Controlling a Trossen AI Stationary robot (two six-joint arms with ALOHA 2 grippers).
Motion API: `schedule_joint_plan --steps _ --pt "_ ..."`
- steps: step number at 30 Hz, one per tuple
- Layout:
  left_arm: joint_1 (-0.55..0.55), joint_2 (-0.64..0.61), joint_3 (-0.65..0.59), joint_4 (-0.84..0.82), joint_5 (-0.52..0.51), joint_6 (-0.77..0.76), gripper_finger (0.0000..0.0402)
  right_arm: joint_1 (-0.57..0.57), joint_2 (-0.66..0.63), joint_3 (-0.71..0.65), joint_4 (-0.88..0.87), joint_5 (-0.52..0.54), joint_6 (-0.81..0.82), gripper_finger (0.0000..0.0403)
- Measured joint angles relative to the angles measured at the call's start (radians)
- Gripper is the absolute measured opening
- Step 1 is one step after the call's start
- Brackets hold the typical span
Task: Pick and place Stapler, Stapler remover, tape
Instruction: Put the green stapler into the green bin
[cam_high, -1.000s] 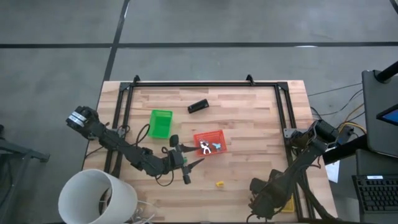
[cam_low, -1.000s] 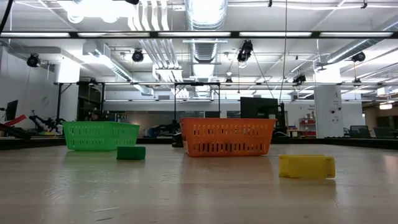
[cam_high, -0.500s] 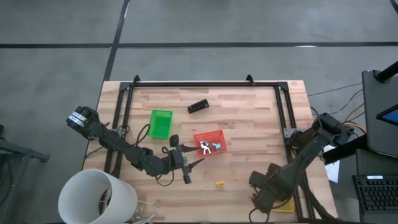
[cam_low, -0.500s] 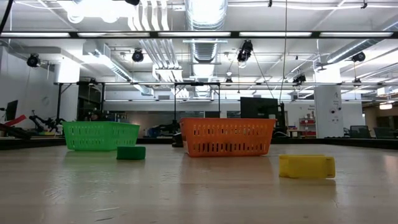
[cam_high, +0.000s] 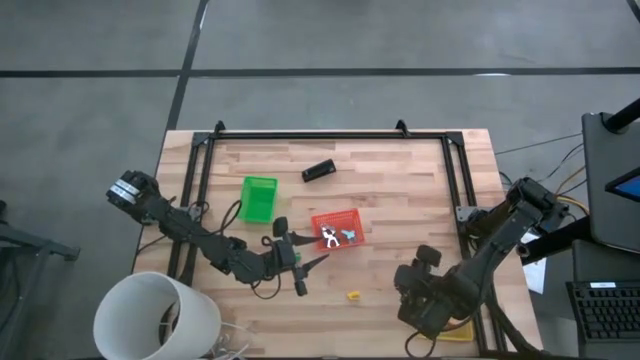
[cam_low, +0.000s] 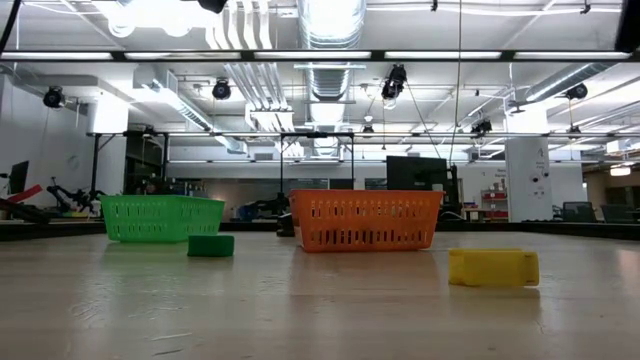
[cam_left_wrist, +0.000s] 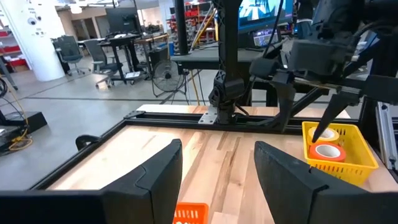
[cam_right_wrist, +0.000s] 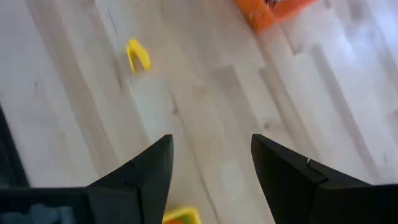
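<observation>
I see my right gripper (cam_high: 418, 290) hovering over the near right part of the worktop (cam_high: 400, 190), fingers half open and holding nothing. The left gripper (cam_high: 305, 262) waits beside the orange basket (cam_high: 335, 228), also half open and empty. The black stapler (cam_high: 318, 171) lies far off, near the back of the worktop, beyond the green basket (cam_high: 258, 197). A small yellow piece (cam_high: 353, 295) sits between the two grippers; a yellow basket (cam_left_wrist: 339, 152) holds tape rolls (cam_left_wrist: 328, 151). My worry: coming down crooked, the right gripper could knock the yellow piece away, and reaching inward risks collision with the left arm.
</observation>
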Motion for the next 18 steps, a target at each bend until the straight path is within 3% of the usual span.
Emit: schedule_joint_plan --steps 6,15,18 --pt "0.003 0.000 0.000 -0.011 0.001 -0.007 0.0202 -0.013 0.009 -0.005 0.058 0.125 -0.074 0.0182" --pt "0.004 0.000 0.000 -0.134 0.002 -0.111 0.0202 -0.017 0.009 -0.036 0.170 0.353 -0.229 0.0030" --pt "0.005 0.000 -0.001 -0.235 0.003 -0.210 0.0202 -0.028 0.009 -0.058 0.198 0.426 -0.263 0.0013"
